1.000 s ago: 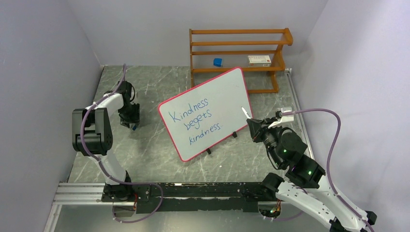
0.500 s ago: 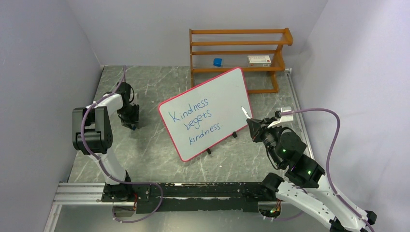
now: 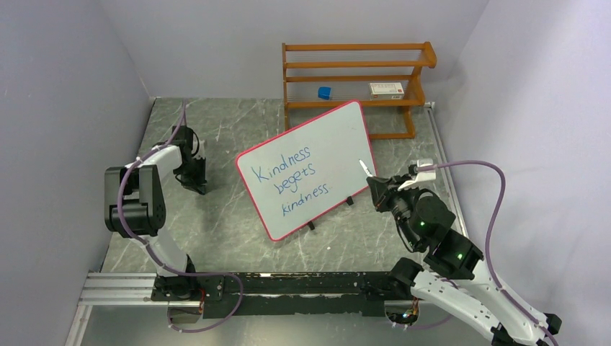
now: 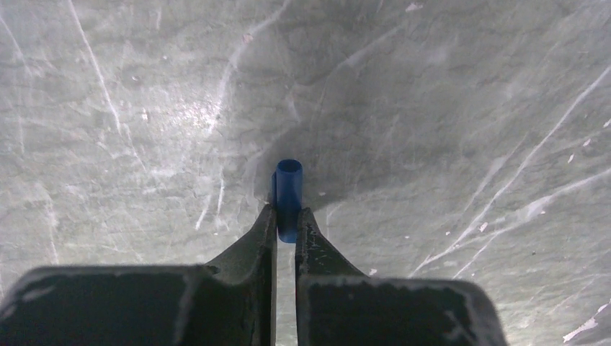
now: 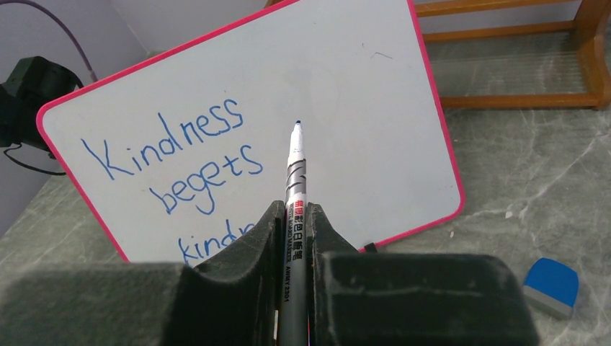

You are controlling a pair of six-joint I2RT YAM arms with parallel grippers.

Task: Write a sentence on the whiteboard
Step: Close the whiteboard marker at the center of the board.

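Whiteboard [image 3: 328,137]: stands propped on its small black feet mid-table, leaning back and turned at an angle, just in front of the wooden rack [image 3: 357,79]
Sentence [image 3: 291,180]: three blue cursive lines, "Kindness / begets / kindness", fill the left part of the board; the right part is bare
Marker [image 5: 295,169]: uncapped, its tip aimed at the bare white area right of "begets"; whether the tip touches the surface cannot be told
Right gripper [image 5: 294,213]: clamped on the marker's barrel, with the tip jutting well ahead of the fingers
Left gripper [image 4: 286,216]: well apart from the board on the left of the table [image 3: 216,223], pointing down and pinching a small blue cap [image 4: 289,184] between its fingertips
Nearby: a blue eraser [image 5: 551,288] lies on the table right of the board; a small blue block [image 3: 324,92] and a white box [image 3: 387,89] sit on the rack
Step in hand: the lettering looks complete, so the writing stage seems over, with the pen poised near the board
Next move: probably bringing marker and cap together, which calls for both arms to meet and the tip to line up squarely with the cap's open end
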